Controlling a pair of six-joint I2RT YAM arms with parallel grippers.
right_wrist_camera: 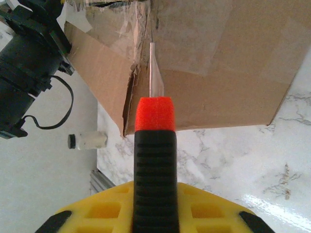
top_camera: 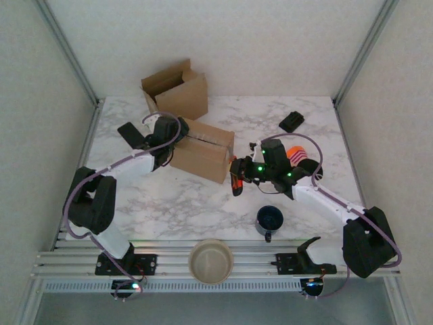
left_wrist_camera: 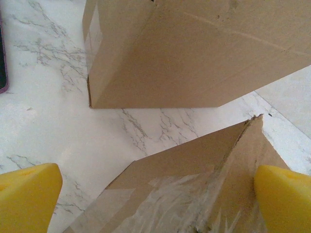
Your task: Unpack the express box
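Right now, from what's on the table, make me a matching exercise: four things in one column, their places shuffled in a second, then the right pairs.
1 dark blue mug
2 round beige bowl
3 open brown cardboard box
4 black-handled orange-collared cutter

A clamped in the right gripper
B far edge of the marble table
C near edge, middle
D on the marble, near right

Pairs: 1-D, 2-C, 3-B, 4-A

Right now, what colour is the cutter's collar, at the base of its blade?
The cutter has an orange-red collar; it shows clearest in the right wrist view.
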